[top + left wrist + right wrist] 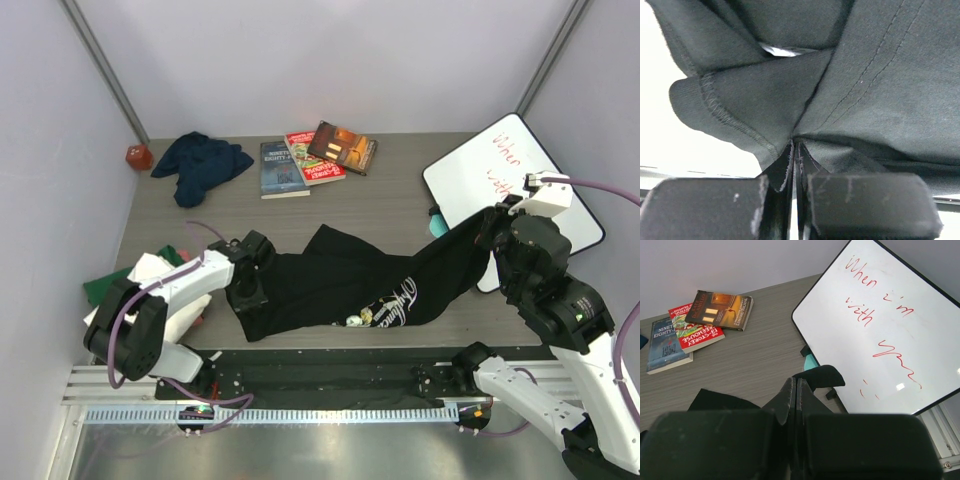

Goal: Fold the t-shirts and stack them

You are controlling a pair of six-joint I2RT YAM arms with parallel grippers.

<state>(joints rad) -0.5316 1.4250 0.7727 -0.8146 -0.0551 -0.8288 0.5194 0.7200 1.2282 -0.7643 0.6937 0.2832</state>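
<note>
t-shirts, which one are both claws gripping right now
The black t-shirt with white lettering, stretched between the left claw and right claw; the navy t-shirt lies crumpled, untouched, at the far left.

Probably lab test cell: plain white partition walls, metal rail at table edge, whiteboard.
</note>
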